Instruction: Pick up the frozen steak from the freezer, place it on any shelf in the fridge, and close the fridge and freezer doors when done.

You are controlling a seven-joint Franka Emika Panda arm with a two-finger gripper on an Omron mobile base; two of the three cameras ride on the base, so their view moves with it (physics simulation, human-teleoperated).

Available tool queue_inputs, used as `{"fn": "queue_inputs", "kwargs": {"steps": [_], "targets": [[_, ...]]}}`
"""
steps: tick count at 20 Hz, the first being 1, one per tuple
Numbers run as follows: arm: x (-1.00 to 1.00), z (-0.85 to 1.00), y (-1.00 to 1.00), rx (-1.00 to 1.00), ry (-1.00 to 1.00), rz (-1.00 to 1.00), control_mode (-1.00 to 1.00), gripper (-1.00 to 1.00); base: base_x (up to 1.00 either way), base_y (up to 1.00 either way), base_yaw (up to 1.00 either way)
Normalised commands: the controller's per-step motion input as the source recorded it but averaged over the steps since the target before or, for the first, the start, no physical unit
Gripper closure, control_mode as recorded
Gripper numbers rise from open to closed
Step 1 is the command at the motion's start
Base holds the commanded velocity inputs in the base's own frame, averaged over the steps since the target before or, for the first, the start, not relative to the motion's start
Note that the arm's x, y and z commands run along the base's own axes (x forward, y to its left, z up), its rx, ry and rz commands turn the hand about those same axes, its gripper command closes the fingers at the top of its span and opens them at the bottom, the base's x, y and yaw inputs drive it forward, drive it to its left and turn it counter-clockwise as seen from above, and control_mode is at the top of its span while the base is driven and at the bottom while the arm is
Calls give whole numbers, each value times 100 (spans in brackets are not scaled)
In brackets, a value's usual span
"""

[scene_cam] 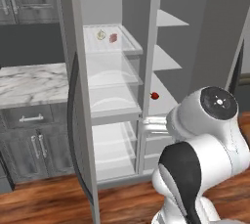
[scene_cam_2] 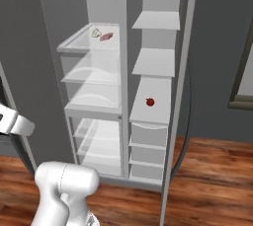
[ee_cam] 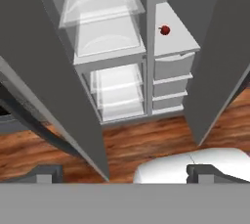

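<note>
Hand view shows the jaws spread wide and empty, while the steak (scene_cam: 113,37) on the top freezer shelf (scene_cam: 128,46) is out of frame.

Ahead of the jaws and below them, a wooden plank floor (ee_cam: 146,137) runs under grey walls (scene_cam_2: 217,47). Far off to their left stands a marble counter (scene_cam: 29,83) over grey cabinets (scene_cam: 34,145); a dark-framed window (scene_cam_2: 243,79) sits to their right.

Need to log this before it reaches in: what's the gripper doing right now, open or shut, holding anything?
Gripper: open, holding nothing, fingertips spread wide well short of the open fridge.
</note>
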Motion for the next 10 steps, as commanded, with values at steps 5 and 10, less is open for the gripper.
{"fn": "queue_inputs", "kwargs": {"steps": [5, 10], "targets": [[-58, 17, 90, -14, -42, -8, -100, -100, 0, 0, 0], [-4, 3, 100, -5, -35, -26, -100, -100, 0, 0, 0]]}}
